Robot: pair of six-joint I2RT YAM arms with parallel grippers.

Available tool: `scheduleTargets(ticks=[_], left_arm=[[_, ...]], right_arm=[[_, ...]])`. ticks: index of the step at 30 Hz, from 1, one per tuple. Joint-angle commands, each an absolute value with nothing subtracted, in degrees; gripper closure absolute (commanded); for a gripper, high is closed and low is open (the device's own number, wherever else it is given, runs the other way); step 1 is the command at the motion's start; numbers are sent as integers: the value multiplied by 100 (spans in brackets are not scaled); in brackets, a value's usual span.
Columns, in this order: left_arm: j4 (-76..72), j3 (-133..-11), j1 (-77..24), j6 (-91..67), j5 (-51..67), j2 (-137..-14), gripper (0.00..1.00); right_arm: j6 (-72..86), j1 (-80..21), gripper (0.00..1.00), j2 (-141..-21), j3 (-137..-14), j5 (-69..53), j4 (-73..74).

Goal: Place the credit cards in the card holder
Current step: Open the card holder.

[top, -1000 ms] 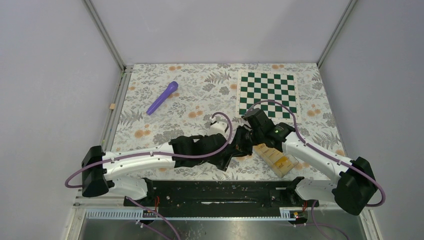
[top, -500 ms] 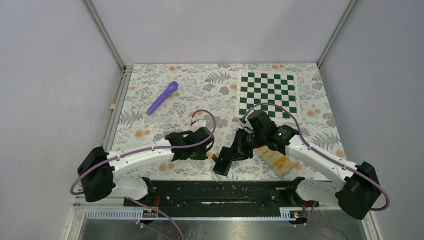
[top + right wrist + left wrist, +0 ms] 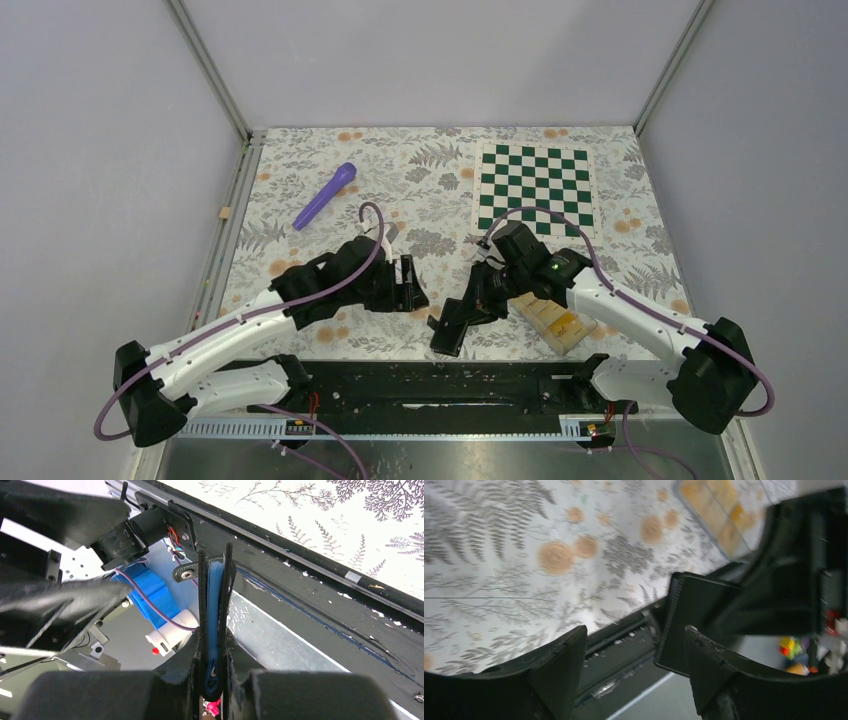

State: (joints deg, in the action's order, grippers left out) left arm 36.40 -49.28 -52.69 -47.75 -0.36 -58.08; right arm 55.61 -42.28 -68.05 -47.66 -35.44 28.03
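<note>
My right gripper [image 3: 478,300] is shut on the black card holder [image 3: 452,325], which hangs folded and tilted above the table's near edge. In the right wrist view the card holder [image 3: 215,600] stands edge-on between the fingers [image 3: 192,660], its blue lining showing, with the gripper [image 3: 214,655] clamped on its fold. My left gripper [image 3: 408,285] is open just left of the holder, apart from it. In the left wrist view that gripper [image 3: 634,632] holds nothing, with the card holder [image 3: 694,615] beyond its right finger. Yellow credit cards [image 3: 558,322] [image 3: 719,512] lie in a clear box.
The clear plastic box [image 3: 545,305] sits on the floral cloth to the right of the holder, under the right forearm. A purple cylinder [image 3: 325,195] lies at the back left. A green chessboard mat [image 3: 535,185] is at the back right. The black rail [image 3: 440,380] runs along the near edge.
My left gripper has let go at the card holder, opened, and drawn back to the left. The right gripper still holds the holder, now slightly nearer.
</note>
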Motion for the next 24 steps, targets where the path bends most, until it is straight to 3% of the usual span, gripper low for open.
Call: scheduleTargets(ticks=[1, 24], left_arm=[[2990, -4966, -5244, -4638, 1233, -5766, 30], [2343, -4717, -5251, -4489, 1871, -6829, 68]], right_arm=[[5402, -4252, 100, -6857, -5007, -3655, 2849], [5487, -4254, 100, -6769, -5045, -3709, 2852]])
